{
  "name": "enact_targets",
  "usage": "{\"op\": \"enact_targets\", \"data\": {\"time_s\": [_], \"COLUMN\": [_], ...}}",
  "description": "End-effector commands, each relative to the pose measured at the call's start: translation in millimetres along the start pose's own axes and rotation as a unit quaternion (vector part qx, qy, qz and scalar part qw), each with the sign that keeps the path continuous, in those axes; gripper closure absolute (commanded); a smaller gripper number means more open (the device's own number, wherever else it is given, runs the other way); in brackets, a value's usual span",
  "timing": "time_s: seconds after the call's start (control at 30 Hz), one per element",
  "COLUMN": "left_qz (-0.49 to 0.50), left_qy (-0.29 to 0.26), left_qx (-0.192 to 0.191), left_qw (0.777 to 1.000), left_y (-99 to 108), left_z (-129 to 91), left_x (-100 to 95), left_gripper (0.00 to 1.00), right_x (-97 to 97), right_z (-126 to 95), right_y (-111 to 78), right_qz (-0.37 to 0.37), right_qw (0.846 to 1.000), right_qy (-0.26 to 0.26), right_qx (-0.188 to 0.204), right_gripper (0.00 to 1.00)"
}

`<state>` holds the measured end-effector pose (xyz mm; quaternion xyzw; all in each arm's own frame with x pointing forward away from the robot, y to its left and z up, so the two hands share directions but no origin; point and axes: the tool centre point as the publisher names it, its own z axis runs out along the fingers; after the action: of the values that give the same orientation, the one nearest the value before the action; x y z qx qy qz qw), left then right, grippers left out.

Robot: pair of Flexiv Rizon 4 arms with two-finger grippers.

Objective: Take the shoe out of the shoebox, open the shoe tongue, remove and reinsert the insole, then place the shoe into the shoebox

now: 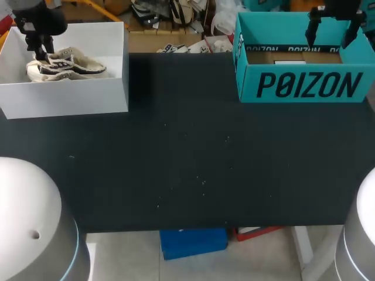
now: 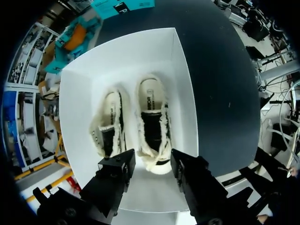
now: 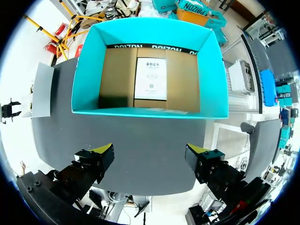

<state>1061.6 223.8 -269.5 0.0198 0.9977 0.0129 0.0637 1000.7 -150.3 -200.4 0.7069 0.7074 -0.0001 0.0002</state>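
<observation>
Two cream, fleece-lined shoes with black trim lie side by side in the white box at the table's far left. My left gripper is above that box. In the left wrist view the left gripper is over the toe of one shoe, with the other shoe just beside it. The teal shoebox stands at the far right, with a paper sheet on its cardboard floor. My right gripper hangs open above it, and nothing lies between its yellow tips.
The black tabletop stretches between the two boxes and toward the near edge. The white box has tall walls around the shoes. The teal box has its near wall just ahead of my right gripper.
</observation>
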Motion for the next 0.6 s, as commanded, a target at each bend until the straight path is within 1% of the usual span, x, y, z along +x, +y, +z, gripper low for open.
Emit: {"op": "enact_targets", "data": {"time_s": [0.03, 0.33, 0.6], "left_qz": [-0.006, -0.026, -0.044], "left_qy": [0.006, 0.018, 0.025], "left_qx": [-0.001, -0.004, -0.010], "left_qw": [1.000, 0.999, 0.999], "left_y": [-2, -1, 8], "left_z": [18, 50, 81], "left_x": [-8.2, -11.0, -15.9], "left_gripper": [0.54, 0.55, 0.57], "right_x": [0.3, 0.3, 0.3], "right_z": [0, 0, 0], "right_y": [-0.1, -0.1, -0.1], "right_qz": [0.000, 0.000, 0.000], "right_qw": [1.000, 1.000, 1.000], "right_qy": [0.000, 0.000, 0.000], "right_qx": [0.000, 0.000, 0.000], "right_gripper": [0.00, 0.00, 0.00]}}
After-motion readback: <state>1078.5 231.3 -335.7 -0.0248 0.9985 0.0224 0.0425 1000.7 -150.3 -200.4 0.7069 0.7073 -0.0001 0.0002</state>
